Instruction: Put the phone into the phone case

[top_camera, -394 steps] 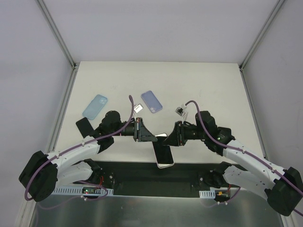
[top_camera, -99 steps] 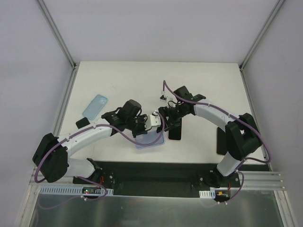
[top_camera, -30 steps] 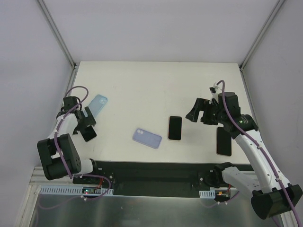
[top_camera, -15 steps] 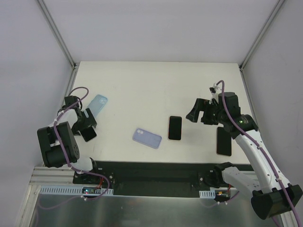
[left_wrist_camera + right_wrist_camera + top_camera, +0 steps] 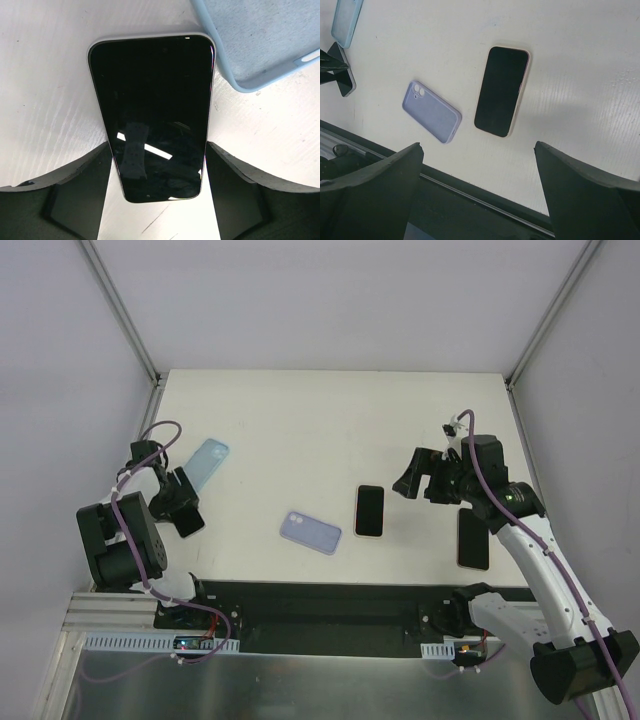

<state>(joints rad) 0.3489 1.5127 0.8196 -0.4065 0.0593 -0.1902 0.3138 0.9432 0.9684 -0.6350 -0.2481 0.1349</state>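
A black-screened phone [image 5: 152, 110] lies flat at the table's far left, next to an empty light blue phone case [image 5: 260, 40]. My left gripper [image 5: 157, 145] straddles this phone, one fingertip against each long edge. In the top view the left gripper [image 5: 176, 502] sits over that phone [image 5: 188, 522], just below the light blue case [image 5: 207, 462]. A lavender case [image 5: 310, 532] lies open side up mid-table, with a second phone [image 5: 369, 510] to its right. My right gripper [image 5: 415, 480] hangs open above the table, right of that phone, with nothing in it.
A third phone [image 5: 473, 538] lies near the right arm. In the right wrist view the lavender case [image 5: 431, 111] and the middle phone [image 5: 501, 91] lie ahead, with the black front rail [image 5: 485, 200] below. The left table edge runs close to the left gripper.
My left gripper's jaws have widened to the phone's long edges, and its wrist has moved left across the table and down. The right arm has moved to the right and its gripper has opened.
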